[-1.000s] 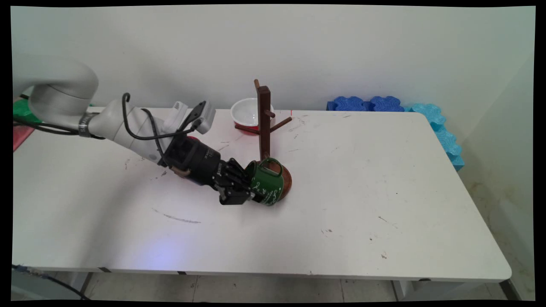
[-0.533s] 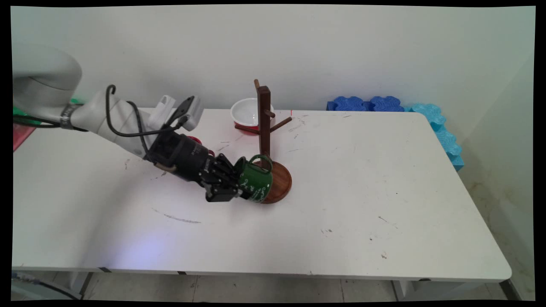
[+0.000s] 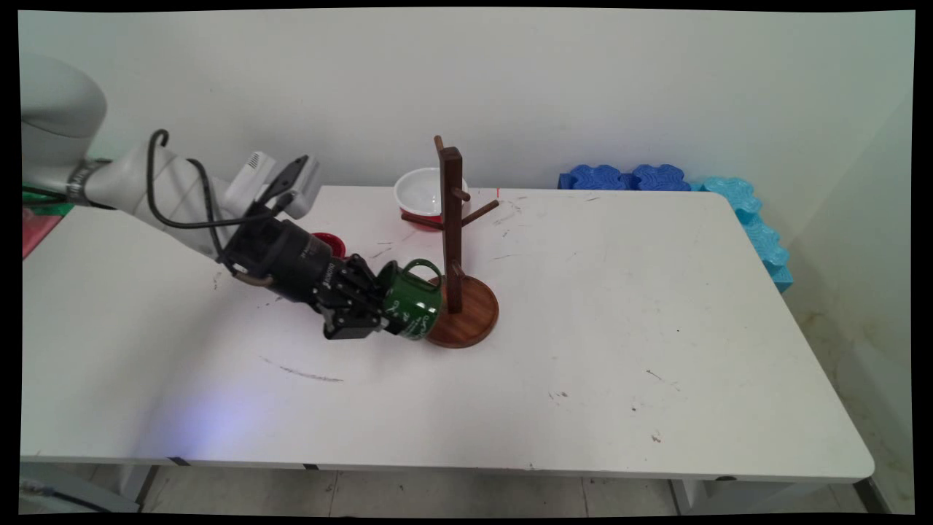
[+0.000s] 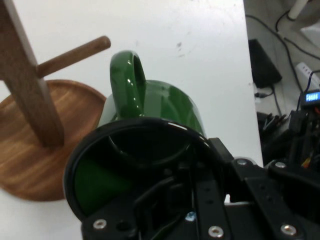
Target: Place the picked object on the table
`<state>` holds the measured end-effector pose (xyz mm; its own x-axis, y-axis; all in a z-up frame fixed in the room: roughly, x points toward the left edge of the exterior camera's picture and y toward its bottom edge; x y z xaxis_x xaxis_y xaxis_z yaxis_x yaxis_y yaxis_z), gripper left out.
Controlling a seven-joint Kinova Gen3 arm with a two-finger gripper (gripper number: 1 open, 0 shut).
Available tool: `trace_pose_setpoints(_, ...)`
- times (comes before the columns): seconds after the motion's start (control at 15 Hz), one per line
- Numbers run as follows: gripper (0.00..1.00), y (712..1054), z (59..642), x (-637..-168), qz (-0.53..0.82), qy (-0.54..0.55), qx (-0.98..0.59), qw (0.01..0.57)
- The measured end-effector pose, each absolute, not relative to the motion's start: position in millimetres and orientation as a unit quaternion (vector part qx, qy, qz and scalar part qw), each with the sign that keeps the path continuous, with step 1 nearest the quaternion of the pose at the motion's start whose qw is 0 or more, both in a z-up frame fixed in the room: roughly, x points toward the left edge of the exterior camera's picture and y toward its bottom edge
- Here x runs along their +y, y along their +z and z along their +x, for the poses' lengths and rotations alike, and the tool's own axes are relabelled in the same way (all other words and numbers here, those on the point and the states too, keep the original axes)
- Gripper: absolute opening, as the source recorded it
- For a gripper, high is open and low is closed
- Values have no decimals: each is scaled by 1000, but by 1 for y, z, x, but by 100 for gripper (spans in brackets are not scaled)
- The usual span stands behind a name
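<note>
— Mug (image 3: 412, 309)?
— Green, clamped at the rim by gripper (image 3: 380, 315), tilted, handle up, held just left of wooden rack (image 3: 455, 240).
— Behind?
— White bowl (image 3: 421, 192); red cup (image 3: 328, 244).

White arm links with rounded, smooth shells occupy the upper left of the main view, joined at a narrow grey band. A black cable loops above the forearm and runs along it to a light grey box-shaped module with a black plug, mounted near the wrist. Beyond it sits a black cylindrical wrist section bearing small white lettering, too small to read, then the black tool (image 3: 379, 315) of jointed linkage bars. In the hand view the linkage (image 4: 250, 200) shows matte black plates fastened with silver screws.
</note>
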<state>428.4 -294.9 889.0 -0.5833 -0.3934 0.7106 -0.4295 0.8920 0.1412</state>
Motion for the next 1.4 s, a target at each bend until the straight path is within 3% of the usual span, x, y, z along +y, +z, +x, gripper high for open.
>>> trace_pose_setpoints(1.4, 0, 906, 476, -269, 188, 70, -941, 272)
